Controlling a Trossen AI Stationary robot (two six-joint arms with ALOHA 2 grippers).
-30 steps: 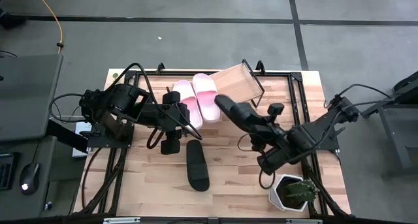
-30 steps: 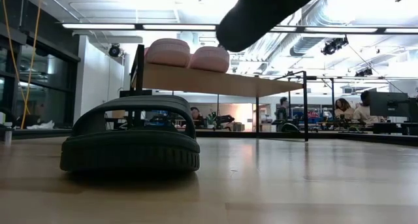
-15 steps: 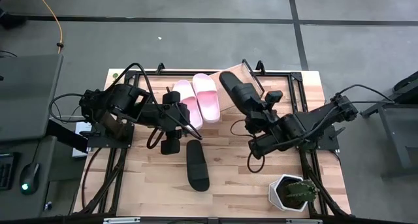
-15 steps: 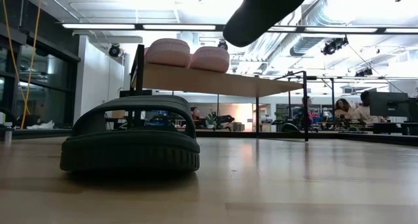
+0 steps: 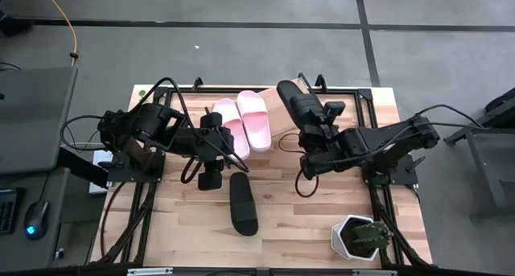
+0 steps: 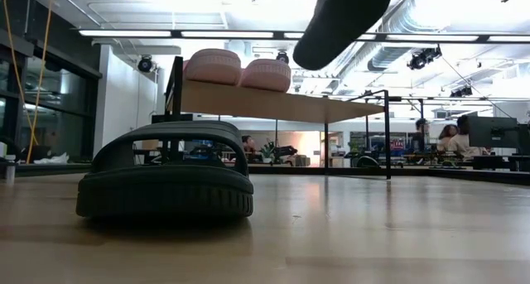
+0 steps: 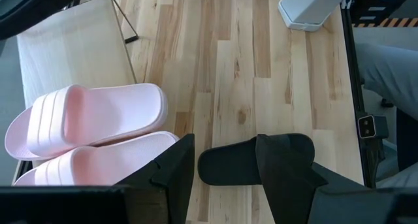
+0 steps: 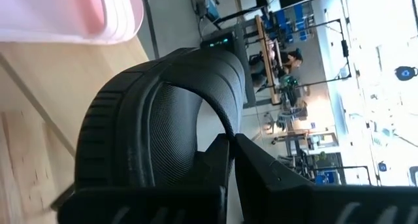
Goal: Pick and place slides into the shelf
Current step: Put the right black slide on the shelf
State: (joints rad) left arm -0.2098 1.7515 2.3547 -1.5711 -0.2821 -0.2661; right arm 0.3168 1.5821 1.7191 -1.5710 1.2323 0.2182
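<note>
The right gripper (image 5: 308, 133) has its fingers clamped on the broad strap of a black open-toe slide sandal (image 5: 294, 105), holding it in the air over the bare right part of the slanted light-wood shelf board (image 5: 283, 120) at the bench's far edge. Two pale pink slide sandals (image 5: 243, 121) lie side by side on the shelf's left part. The left gripper (image 7: 223, 168) hovers with fingers apart, gripping nothing, above a second black slide sandal (image 5: 242, 203) lying flat mid-bench. A white pot with a cactus (image 5: 360, 236) stands at the near right corner
</note>
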